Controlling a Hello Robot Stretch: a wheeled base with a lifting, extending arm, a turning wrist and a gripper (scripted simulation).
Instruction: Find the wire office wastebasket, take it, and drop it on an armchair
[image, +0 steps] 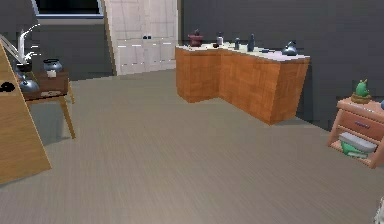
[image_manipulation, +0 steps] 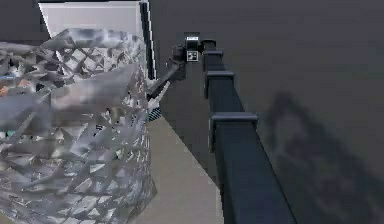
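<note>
The wire wastebasket (image_manipulation: 70, 130), a silvery mesh bin, looms large and tilted on the arm side view's left. My gripper (image_manipulation: 158, 95) reaches from the dark arm bar (image_manipulation: 235, 140) to the basket's upper right rim. The basket hangs at the fingers, so the gripper holds it. Beige floor shows past its lower right edge.
A wooden L-shaped counter (image: 240, 75) with several small items stands ahead on the right, and white double doors (image: 145, 35) lie behind it. A small wooden table (image: 50, 95) with a white lamp (image: 25, 45) stands at the left. A nightstand (image: 360, 125) is at the right edge. Open floor lies in the middle.
</note>
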